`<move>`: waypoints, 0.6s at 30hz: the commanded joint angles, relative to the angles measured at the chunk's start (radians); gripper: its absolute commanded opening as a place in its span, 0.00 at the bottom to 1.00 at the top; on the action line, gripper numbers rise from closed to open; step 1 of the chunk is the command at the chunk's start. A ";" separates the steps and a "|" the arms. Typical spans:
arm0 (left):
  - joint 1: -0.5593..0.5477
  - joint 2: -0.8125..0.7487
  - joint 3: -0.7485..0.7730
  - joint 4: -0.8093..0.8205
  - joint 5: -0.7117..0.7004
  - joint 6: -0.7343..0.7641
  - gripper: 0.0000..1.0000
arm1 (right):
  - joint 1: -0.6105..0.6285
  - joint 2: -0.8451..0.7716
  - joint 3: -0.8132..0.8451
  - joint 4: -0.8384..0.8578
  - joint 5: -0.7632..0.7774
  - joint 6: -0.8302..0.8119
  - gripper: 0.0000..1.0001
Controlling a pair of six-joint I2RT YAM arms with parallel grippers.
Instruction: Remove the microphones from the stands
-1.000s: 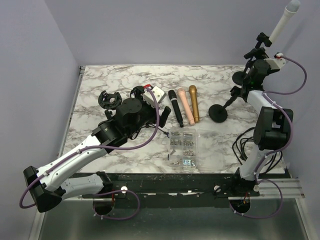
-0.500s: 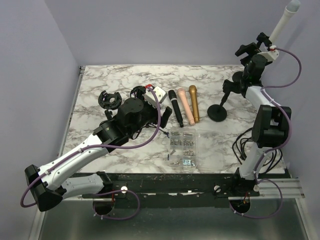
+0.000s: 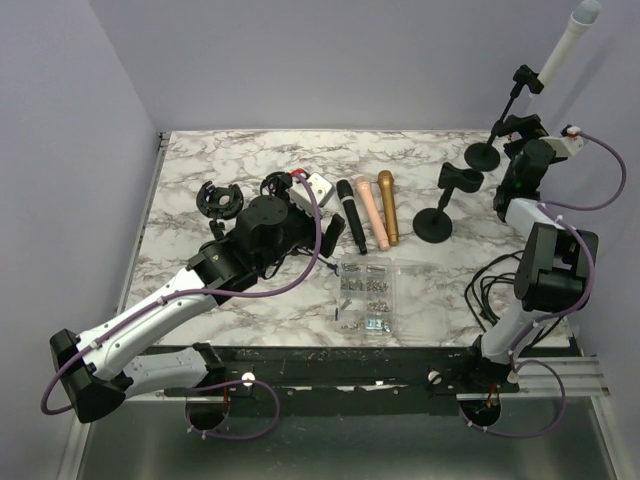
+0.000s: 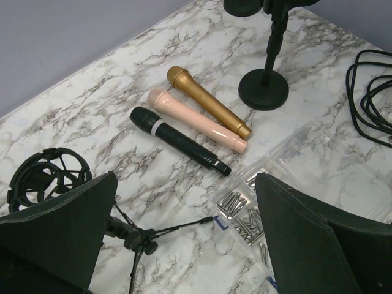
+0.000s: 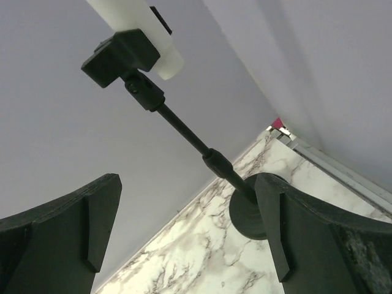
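Observation:
A white microphone (image 3: 565,45) sits tilted in the black clip (image 3: 524,80) of a tall stand at the far right. The stand's round base (image 3: 483,155) rests on the marble table. In the right wrist view, the microphone's lower end (image 5: 131,24), the clip (image 5: 119,56), the rod (image 5: 184,131) and the base (image 5: 248,211) show above and beyond the fingers. My right gripper (image 3: 520,135) (image 5: 187,184) is open and empty, well above the table beside the stand and pointing about level. My left gripper (image 3: 290,192) (image 4: 184,190) is open and empty over the table's left half.
A second, shorter stand (image 3: 434,226) with an empty clip stands left of the tall one. Black (image 3: 351,215), pink (image 3: 371,212) and gold (image 3: 388,207) microphones lie mid-table. There are also a clear screw box (image 3: 366,294), a shock mount (image 3: 218,198), a small tripod (image 4: 138,236) and cables (image 3: 490,290) at the right.
My right gripper rose toward the stand's clip, then swung right and lower, and sits just right of the rod. The microphone stays in the clip. The left arm has not moved.

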 commanded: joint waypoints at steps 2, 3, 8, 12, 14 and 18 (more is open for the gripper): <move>-0.004 0.014 0.022 -0.003 0.035 -0.017 0.98 | -0.003 -0.008 -0.117 0.187 0.017 -0.067 1.00; -0.003 0.016 0.021 -0.003 0.031 -0.015 0.98 | -0.006 0.005 -0.134 0.212 0.022 -0.079 1.00; -0.003 0.039 0.019 0.001 0.005 -0.002 0.98 | -0.017 0.112 -0.178 0.347 0.007 -0.107 1.00; -0.003 0.065 0.011 0.010 0.001 0.001 0.98 | -0.027 0.250 -0.123 0.420 -0.014 -0.123 1.00; -0.002 0.075 0.005 0.022 0.006 0.004 0.98 | -0.039 0.307 -0.073 0.424 -0.017 -0.101 1.00; 0.002 0.101 0.000 0.035 0.010 0.000 0.98 | -0.050 0.397 0.048 0.409 -0.023 -0.097 1.00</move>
